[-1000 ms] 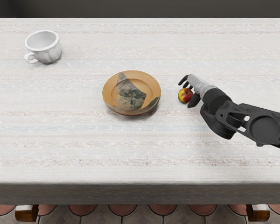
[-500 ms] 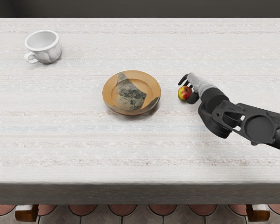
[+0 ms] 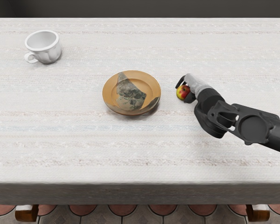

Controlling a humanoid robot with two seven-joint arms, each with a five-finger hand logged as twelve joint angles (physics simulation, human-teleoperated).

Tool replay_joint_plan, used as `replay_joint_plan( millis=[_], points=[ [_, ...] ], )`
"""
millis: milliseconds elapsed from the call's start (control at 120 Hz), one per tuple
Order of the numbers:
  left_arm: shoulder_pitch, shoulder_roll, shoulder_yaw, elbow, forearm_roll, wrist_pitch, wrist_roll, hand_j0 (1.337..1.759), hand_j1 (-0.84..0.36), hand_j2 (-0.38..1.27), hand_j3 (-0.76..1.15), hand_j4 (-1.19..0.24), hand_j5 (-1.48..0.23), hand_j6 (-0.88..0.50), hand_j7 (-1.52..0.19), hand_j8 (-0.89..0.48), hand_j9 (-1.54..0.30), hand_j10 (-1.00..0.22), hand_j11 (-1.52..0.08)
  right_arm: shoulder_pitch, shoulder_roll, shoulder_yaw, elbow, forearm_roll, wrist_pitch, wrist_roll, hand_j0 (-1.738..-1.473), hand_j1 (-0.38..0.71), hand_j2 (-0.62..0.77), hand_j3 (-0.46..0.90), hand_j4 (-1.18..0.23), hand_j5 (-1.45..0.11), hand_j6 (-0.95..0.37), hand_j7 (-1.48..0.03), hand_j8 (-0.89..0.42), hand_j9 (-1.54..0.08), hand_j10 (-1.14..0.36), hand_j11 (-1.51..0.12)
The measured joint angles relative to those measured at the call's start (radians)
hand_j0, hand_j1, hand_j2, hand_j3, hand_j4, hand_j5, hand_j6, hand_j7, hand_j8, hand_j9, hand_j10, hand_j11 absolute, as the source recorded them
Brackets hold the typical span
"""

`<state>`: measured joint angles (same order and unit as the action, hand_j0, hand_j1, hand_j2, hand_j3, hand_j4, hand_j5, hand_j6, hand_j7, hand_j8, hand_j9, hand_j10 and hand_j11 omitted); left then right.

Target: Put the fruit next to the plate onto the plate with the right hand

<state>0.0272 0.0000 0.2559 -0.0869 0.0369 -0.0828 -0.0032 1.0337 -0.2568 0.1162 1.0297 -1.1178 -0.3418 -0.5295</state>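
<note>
The table fills nearly all I see, pale and faintly striped, its front edge running across the bottom. My right arm comes in from the right edge, dark and bulky, reaching up and to the left across the tabletop. The plate sits near the middle of the table, orange-rimmed with a grey mottled pattern inside, and nothing lies on it. The cup is white, upright, far off in the back left corner with its handle pointing to the front left, well apart from everything else. My right hand is just to the right of the plate, fingers curled over and closed around the fruit. That fruit, small, red and yellow, is in my grip beside the plate's right rim. It is near the rim but not touching it. Whether it has cleared the tabletop I cannot tell.
</note>
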Motion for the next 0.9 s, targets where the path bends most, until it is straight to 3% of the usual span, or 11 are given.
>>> replay_joint_plan(
  millis=[125, 233, 250, 267, 275, 392, 400, 475, 633, 900],
  points=[
    [0.0, 0.0, 0.0, 0.0, 0.0, 0.0, 0.0, 1.658, 0.05, 0.05, 0.0, -0.25, -0.32, -0.25, -0.32, -0.25, -0.32, -0.25, -0.32, 0.0, 0.001, 0.003, 0.0, 0.006, 0.0, -0.001, -1.647, 0.31, 0.16, 0.0, -0.61, -0.8, -0.38, -0.84, -0.44, -0.81, -0.69, -0.81],
    [0.0, 0.0, 0.0, 0.0, 0.0, 0.0, 0.0, 1.658, 0.06, 0.05, 0.0, -0.25, -0.32, -0.25, -0.32, -0.25, -0.32, -0.25, -0.32, 0.001, 0.0, 0.007, 0.002, 0.02, 0.001, -0.002, -1.66, 0.29, 0.19, -0.14, -0.63, -0.88, -0.38, -0.91, -0.43, -0.88, -0.73, -0.88],
    [-0.001, 0.0, 0.0, 0.0, 0.0, 0.0, 0.0, 1.658, 0.06, 0.05, 0.0, -0.25, -0.32, -0.25, -0.32, -0.25, -0.32, -0.25, -0.32, 0.002, -0.001, 0.007, 0.002, 0.023, 0.001, -0.002, -1.661, 0.29, 0.18, -0.13, -0.64, -0.89, -0.38, -0.92, -0.42, -0.89, -0.74, -0.89],
    [-0.001, 0.0, 0.0, 0.0, 0.0, 0.0, 0.0, 1.658, 0.06, 0.05, 0.0, -0.25, -0.32, -0.25, -0.32, -0.25, -0.32, -0.25, -0.32, 0.002, -0.001, 0.008, 0.002, 0.025, 0.001, -0.001, -1.659, 0.29, 0.17, 0.07, -0.64, -0.9, -0.38, -0.93, -0.42, -0.91, -0.74, -0.9],
    [-0.001, 0.0, 0.0, 0.0, 0.0, 0.0, 0.0, 1.658, 0.06, 0.05, 0.0, -0.25, -0.32, -0.25, -0.32, -0.25, -0.32, -0.25, -0.32, 0.002, -0.001, 0.008, 0.002, 0.026, 0.002, -0.002, -1.659, 0.29, 0.16, 0.07, -0.64, -0.91, -0.38, -0.94, -0.42, -0.91, -0.75, -0.91],
    [0.0, 0.0, 0.0, 0.0, 0.0, 0.0, 0.0, 1.658, 0.06, 0.05, 0.0, -0.25, -0.32, -0.25, -0.32, -0.25, -0.32, -0.25, -0.32, 0.004, -0.004, 0.01, 0.004, 0.047, 0.003, 0.0, -1.671, 0.26, 0.14, -0.05, -0.64, -0.99, -0.39, -1.0, -0.4, -1.0, -0.75, -0.99],
    [-0.001, 0.0, 0.0, 0.0, 0.0, 0.0, 0.0, 1.658, 0.06, 0.05, 0.0, -0.25, -0.32, -0.25, -0.32, -0.25, -0.32, -0.25, -0.32, 0.005, -0.004, 0.011, 0.004, 0.049, 0.004, 0.001, -1.66, 0.26, 0.16, -0.02, -0.65, -1.0, -0.39, -1.01, -0.4, -1.0, -0.75, -1.0],
    [0.0, 0.0, 0.0, 0.0, 0.0, 0.0, 0.0, 1.658, 0.06, 0.05, 0.0, -0.25, -0.32, -0.25, -0.32, -0.25, -0.32, -0.25, -0.32, 0.007, -0.007, 0.014, 0.012, 0.068, 0.005, 0.004, -1.657, 0.28, 0.25, 0.0, -0.64, -1.02, -0.37, -1.03, -0.4, -1.03, -0.75, -1.02],
    [0.0, 0.0, 0.0, 0.0, 0.0, 0.0, 0.0, 1.658, 0.06, 0.05, 0.0, -0.25, -0.32, -0.25, -0.32, -0.25, -0.32, -0.25, -0.32, 0.029, -0.052, 0.023, 0.073, 0.132, 0.014, 0.003, -1.653, 0.28, 0.23, 0.0, -0.62, -1.07, -0.36, -1.06, -0.36, -1.08, -0.73, -1.06],
    [0.0, 0.0, 0.0, 0.0, 0.0, 0.0, 0.0, 1.658, 0.06, 0.05, 0.0, -0.25, -0.32, -0.25, -0.32, -0.25, -0.32, -0.24, -0.32, 0.097, -0.121, 0.042, 0.168, 0.276, 0.056, 0.002, -1.65, 0.28, 0.32, 0.0, -0.64, -1.1, -0.39, -1.08, -0.36, -1.12, -0.75, -1.09]
  ],
)
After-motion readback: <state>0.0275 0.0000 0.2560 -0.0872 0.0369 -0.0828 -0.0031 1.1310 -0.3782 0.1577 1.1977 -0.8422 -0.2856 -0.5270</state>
